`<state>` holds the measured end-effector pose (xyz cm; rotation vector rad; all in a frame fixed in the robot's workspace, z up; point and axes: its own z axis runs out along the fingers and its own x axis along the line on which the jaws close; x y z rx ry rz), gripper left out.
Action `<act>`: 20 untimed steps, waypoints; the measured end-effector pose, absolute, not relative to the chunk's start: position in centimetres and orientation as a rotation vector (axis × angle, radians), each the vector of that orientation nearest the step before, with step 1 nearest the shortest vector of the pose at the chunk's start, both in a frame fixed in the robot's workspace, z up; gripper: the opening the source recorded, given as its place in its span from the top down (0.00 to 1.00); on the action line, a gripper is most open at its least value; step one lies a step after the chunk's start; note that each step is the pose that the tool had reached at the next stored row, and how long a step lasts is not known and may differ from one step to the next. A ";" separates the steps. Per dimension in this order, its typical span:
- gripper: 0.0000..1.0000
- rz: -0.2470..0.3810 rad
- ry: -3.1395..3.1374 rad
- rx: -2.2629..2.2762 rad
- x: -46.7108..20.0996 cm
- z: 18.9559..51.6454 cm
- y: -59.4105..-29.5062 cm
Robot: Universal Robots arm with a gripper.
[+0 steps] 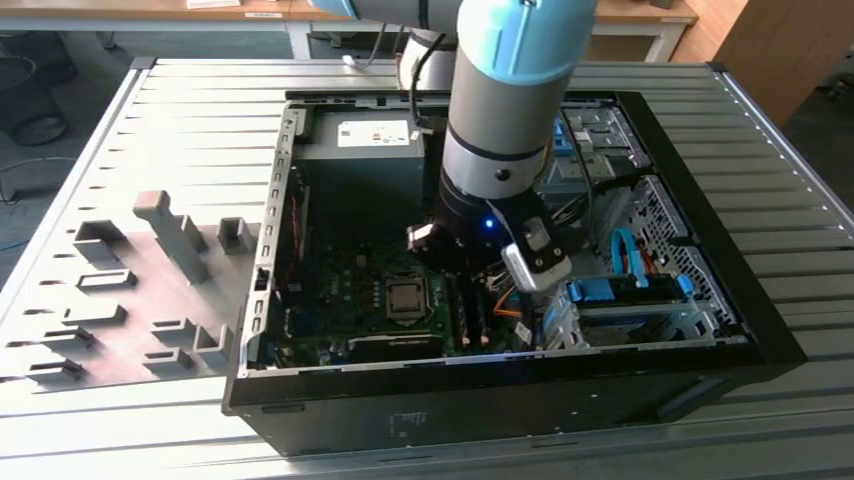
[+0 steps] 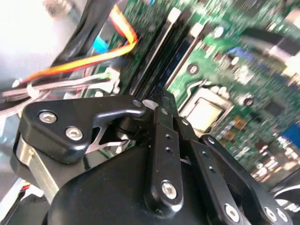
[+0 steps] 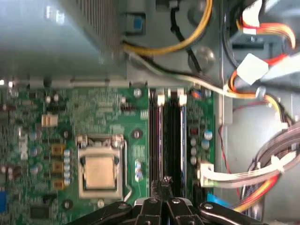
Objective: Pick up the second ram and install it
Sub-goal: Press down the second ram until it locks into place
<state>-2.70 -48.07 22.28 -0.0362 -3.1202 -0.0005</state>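
On the ribbed metal table (image 1: 747,110) the open computer case (image 1: 767,345) holds the motherboard (image 3: 93,112), where the gripper (image 3: 161,199), fingers pinched narrow, hangs directly above the memory slots (image 3: 169,136) (the second ram (image 3: 172,140) apparently seated there), so pressure should stay straight down.

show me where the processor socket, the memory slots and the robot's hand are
processor socket (image 3: 99,169), first wrist view, on its metal cover plate.
memory slots (image 3: 169,136), first wrist view, on the dark strips beside the socket.
hand (image 3: 165,183), first wrist view, at its fingertips over the slots' near end.
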 end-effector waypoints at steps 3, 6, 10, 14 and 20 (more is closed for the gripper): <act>0.89 0.004 -3.120 -0.036 -2.7 22.3 -46.7; 0.89 0.008 -3.120 -0.036 -2.7 22.7 -46.4; 0.89 0.011 -3.120 -0.036 -2.7 24.5 -46.4; 0.89 0.011 -3.120 -0.036 -2.7 25.8 -46.4; 0.89 0.011 -3.120 -0.036 -2.7 25.8 -46.4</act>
